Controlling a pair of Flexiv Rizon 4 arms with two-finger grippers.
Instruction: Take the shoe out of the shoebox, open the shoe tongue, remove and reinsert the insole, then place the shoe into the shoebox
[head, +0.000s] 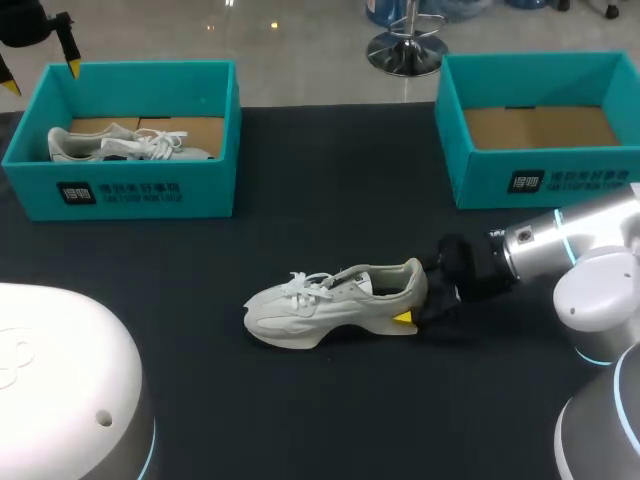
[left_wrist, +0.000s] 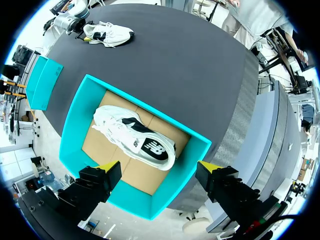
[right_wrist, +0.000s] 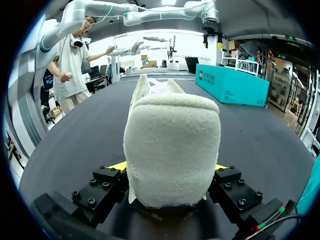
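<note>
Gripping a white shoe (head: 335, 305) by the heel, our right pincer (right_wrist: 170, 167) is clenched on it from both sides, its yellow tips pressed against the fuzzy cream heel cup. The shoe stands upright on its thick, wavy sole near the middle of the dark counter (head: 300, 400), toe pointing to our left. Its white laces are loosely crossed and a dark lining shows at the opening. It sits well apart from both teal boxes, on the side nearer us. Our left pincer (left_wrist: 159, 167) hangs released, fingers spread wide, high above the left shoebox (head: 120, 190). Inside that box a second shoe (left_wrist: 135, 137), white with a black side patch, lies on the brown cardboard floor. The right shoebox (head: 540, 180) shows its cardboard floor.
</note>
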